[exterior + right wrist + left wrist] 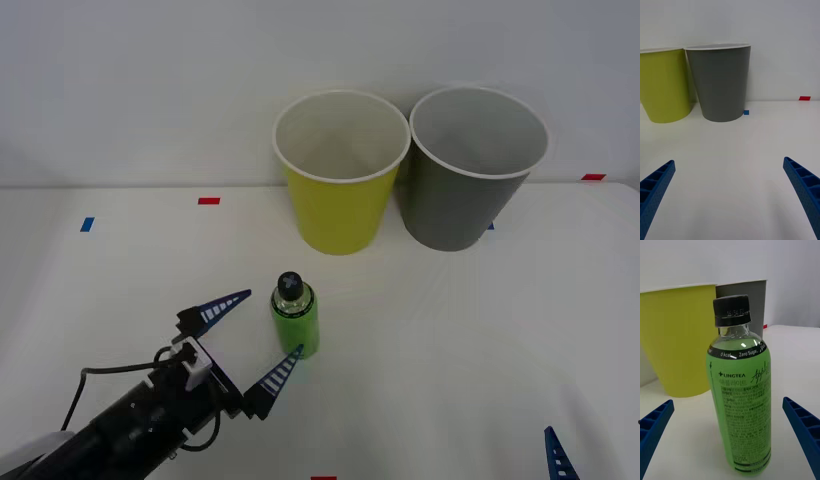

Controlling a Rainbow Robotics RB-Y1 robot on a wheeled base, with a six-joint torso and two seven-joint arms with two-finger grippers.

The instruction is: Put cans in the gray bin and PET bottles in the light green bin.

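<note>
At lower left of the front view, the left gripper (262, 336) spreads wide beside the upright PET bottle (295, 315), gripping nothing; the right gripper (730, 195) also gapes, unladen.

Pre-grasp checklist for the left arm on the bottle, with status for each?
1. Left gripper open: ok, fingers spread wide.
2. Bottle between the fingers: ok in the left wrist view; in the front view it sits just past the fingertips, so the arm likely needs to advance.
3. Bottle upright, black cap on: ok.
4. Light green bin upright, mouth open: ok; it stands behind the bottle.
5. Gray bin out of the way: ok, beside the green one on the robot's right.
6. Right gripper away from the bottle: ok, open, well above the table's right.
</note>
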